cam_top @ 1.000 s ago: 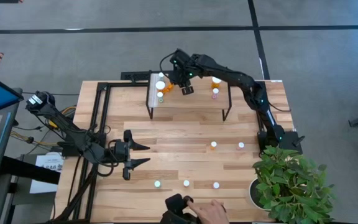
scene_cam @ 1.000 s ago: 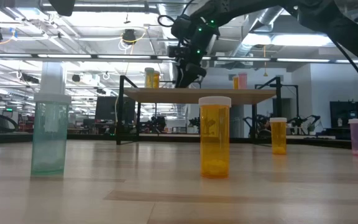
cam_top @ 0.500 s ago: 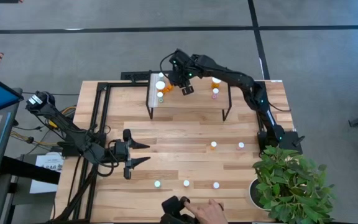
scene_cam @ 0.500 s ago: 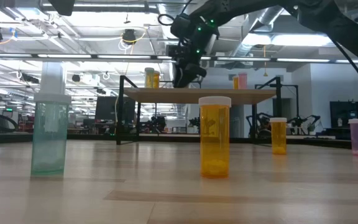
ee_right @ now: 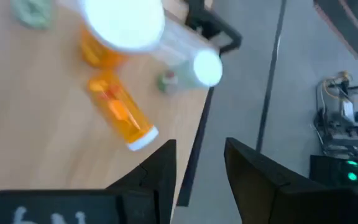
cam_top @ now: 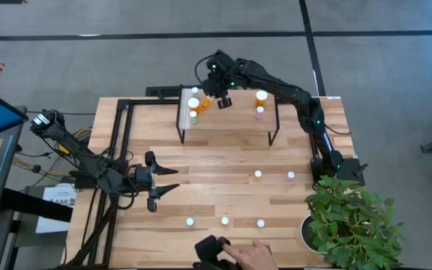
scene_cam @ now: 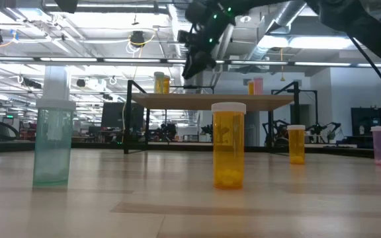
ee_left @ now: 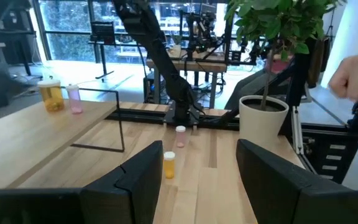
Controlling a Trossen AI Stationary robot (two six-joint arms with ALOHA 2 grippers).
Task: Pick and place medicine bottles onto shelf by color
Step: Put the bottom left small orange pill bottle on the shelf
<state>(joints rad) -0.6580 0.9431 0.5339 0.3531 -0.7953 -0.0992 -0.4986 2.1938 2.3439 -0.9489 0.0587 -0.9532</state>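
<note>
The shelf [cam_top: 231, 120] stands at the table's far side. At its left end stand white-capped medicine bottles [cam_top: 193, 103] and a green one [cam_top: 193, 116], and an orange bottle [ee_right: 120, 112] lies on its side beside them. An orange bottle [cam_top: 261, 96] and a pink one [cam_top: 259, 112] stand at its right end. My right gripper [cam_top: 221, 100] hangs open above the shelf's left end [scene_cam: 197, 63], with nothing between its fingers [ee_right: 197, 152]. My left gripper [cam_top: 167, 181] waits open and level over the table's left half. Several more bottles [cam_top: 257, 175] stand on the tabletop.
Loose bottles stand on the table: orange [ee_left: 169, 165] and pink [ee_left: 180, 135] at right, green [cam_top: 190, 221], another [cam_top: 225, 220] and pink [cam_top: 260, 223] near the front edge. A potted plant [cam_top: 351, 221] fills the near right corner. A person's hand [cam_top: 253, 255] rests at the front edge.
My right gripper has risen from just above the shelf's left end and drawn a little toward the far edge. The bottles on the shelf have stayed where they were.
</note>
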